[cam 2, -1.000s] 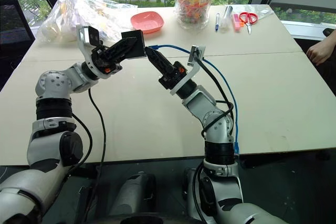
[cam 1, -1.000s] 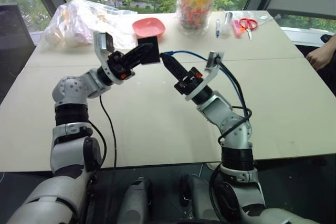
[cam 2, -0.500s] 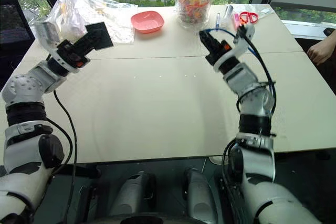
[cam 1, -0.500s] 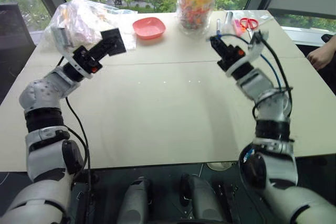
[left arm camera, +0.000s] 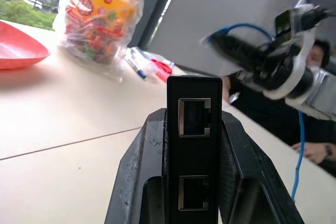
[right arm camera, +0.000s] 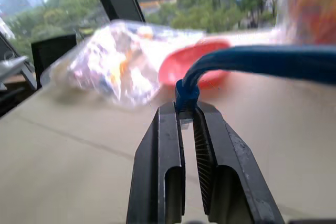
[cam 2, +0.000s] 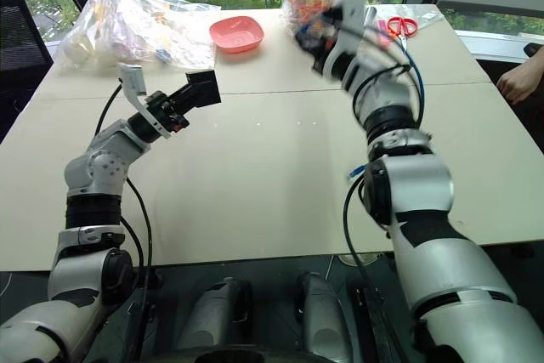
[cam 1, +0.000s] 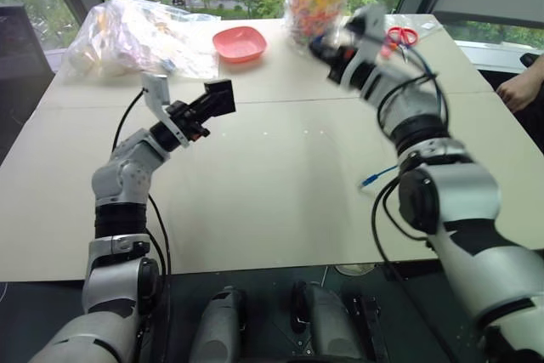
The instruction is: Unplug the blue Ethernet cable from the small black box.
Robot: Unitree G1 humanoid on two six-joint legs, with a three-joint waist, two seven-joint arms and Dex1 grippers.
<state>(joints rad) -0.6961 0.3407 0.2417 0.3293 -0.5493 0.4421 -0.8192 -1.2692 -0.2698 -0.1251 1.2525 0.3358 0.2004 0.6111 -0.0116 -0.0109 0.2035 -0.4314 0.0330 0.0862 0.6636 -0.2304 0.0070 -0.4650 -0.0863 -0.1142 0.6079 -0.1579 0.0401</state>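
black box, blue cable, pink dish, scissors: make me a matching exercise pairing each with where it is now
Things:
1. small black box
2. blue Ethernet cable
3. pink dish
4. red scissors

Places:
a. on the table beside the clear plastic bag
b. plug end pinched in the right claw
c. far right part of the table, near the pens
d. clamped in the left claw, ports empty

Pairs: 1-d, 2-b, 3-a, 4-c
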